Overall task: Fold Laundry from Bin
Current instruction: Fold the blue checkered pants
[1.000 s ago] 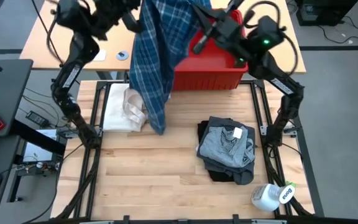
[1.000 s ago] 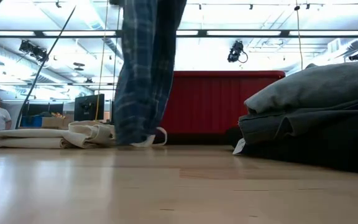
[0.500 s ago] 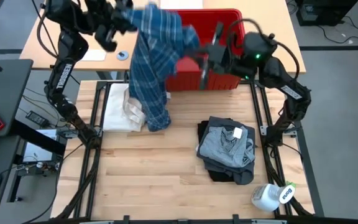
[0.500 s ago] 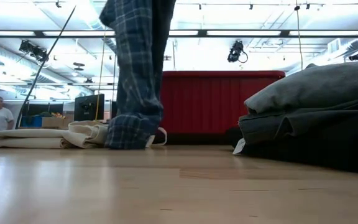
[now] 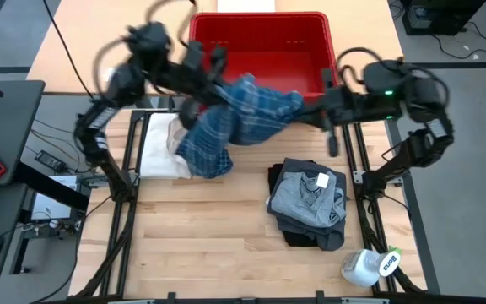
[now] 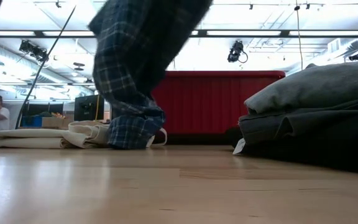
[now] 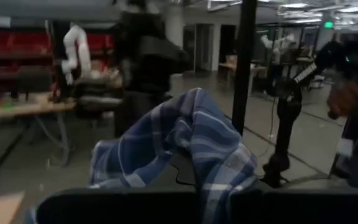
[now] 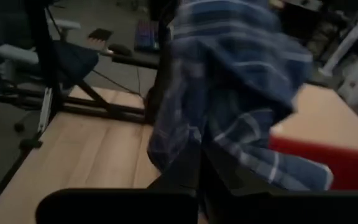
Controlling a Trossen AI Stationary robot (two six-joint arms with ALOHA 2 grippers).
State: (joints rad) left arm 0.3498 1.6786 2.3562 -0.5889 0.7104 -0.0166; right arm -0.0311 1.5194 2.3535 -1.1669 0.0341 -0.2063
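High view: the left gripper (image 5: 199, 78) and right gripper (image 5: 310, 110), both clamped on the plaid shirt (image 5: 230, 122), stretch it between them just in front of the bin (image 5: 260, 25) (spreading comes next, I judge).

Low view: its hem (image 6: 132, 127) bunches on the table (image 6: 179, 186), lower than a second ago.

- Shirt (image 5: 239, 114): blue-and-white plaid.
- Bin (image 5: 264, 38): bright red, ribbed sides.
- Folded stack at right: light grey garment (image 5: 309, 197) with a white label, on a dark grey one (image 5: 332, 235), over a black one (image 5: 298, 238).
- Cloth (image 5: 160, 148) at left: cream-white, with darker strap loops.
- Table (image 5: 226, 245): pale wood planks, black frame.
- Bottle (image 5: 365, 267), near right: white, green-and-blue label.
- Arms: black; right one (image 5: 395, 84) shows a green light.
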